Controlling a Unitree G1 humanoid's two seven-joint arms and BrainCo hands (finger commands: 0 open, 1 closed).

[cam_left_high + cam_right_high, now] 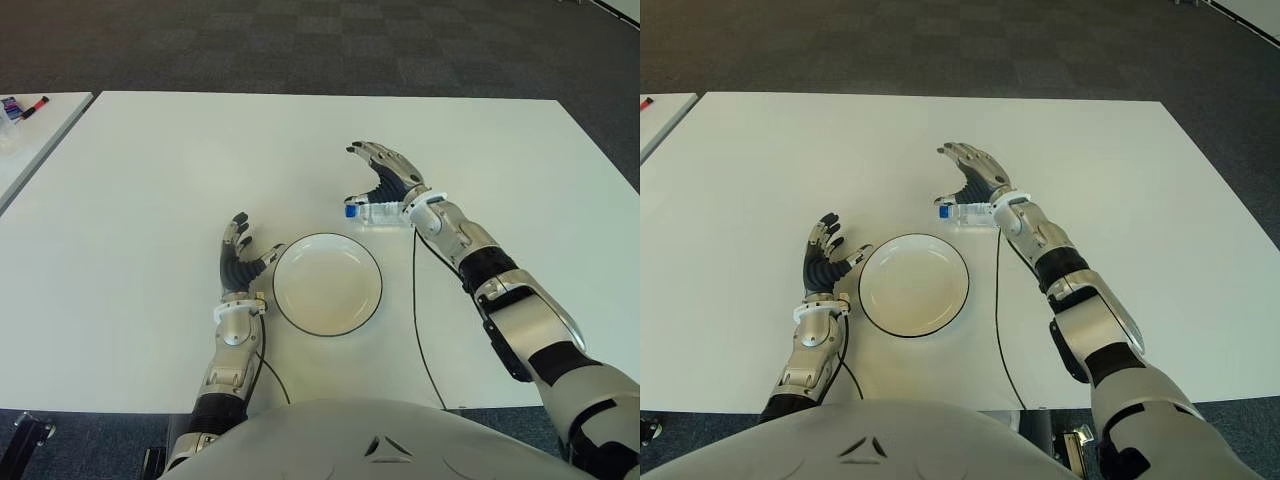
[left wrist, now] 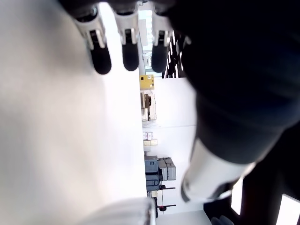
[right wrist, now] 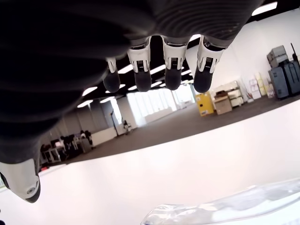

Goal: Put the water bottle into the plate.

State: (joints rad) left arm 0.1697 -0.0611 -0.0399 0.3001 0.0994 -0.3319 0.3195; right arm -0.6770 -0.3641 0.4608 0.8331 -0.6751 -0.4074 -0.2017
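The water bottle [image 1: 372, 211] lies on its side on the table [image 1: 150, 180], just beyond the empty plate [image 1: 327, 284]. The right hand [image 1: 385, 178] hovers over it, fingers [image 3: 172, 70] spread, gripping nothing, seemingly ready to grasp. The left hand [image 1: 240, 260] waits open beside the plate's left rim.

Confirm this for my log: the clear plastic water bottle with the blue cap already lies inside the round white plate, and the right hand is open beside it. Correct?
Not quite. The clear plastic water bottle with the blue cap lies on the white table, beyond the round white plate, which holds nothing. The left eye view shows this. The right hand is indeed open beside the bottle.
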